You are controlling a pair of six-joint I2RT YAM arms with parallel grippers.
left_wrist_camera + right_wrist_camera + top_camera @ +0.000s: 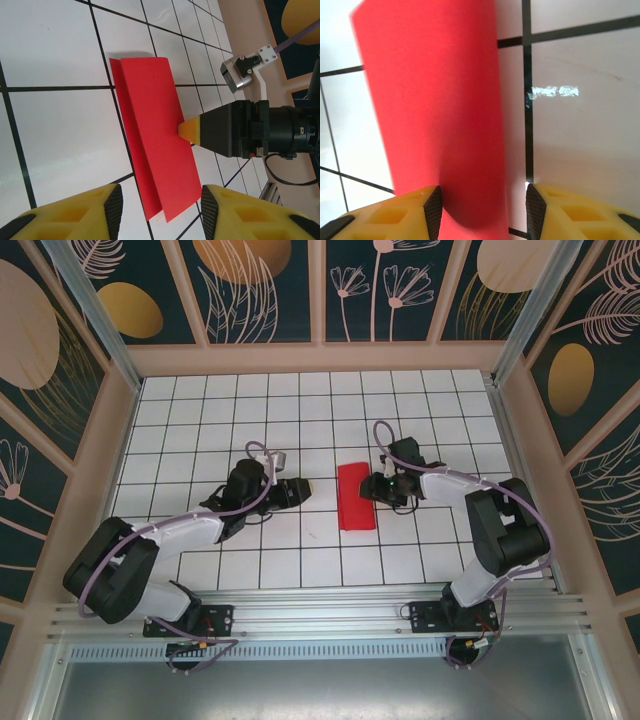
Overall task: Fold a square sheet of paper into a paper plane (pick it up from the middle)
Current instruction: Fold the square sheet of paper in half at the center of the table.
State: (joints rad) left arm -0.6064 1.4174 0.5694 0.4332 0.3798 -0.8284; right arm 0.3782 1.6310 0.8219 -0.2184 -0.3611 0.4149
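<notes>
the red sheet of paper (356,497) is lying flat on the white tiled table (200,420), about midway between the two arms. it is folded over into a narrow oblong, its long sides running away from the arm bases. from the left wrist view the sheet (155,140) is showing two layers, the upper one sitting slightly askew so that a strip of the lower layer is peeking out along one long side.

the right gripper (372,486) is reaching in low from the right, and its yellow tip (189,131) is touching the paper's right long edge about halfway along. in its own wrist view its fingers are standing apart (482,195), with the red paper (435,100) running under the gap between them, nearer the finger on the left of that view; nothing is being squeezed.

the left gripper (297,490) is hanging well above the tiles just to the left of the sheet, near it but not touching. its fingers are also standing apart (160,192) and pointing at the paper, with nothing between them.
</notes>
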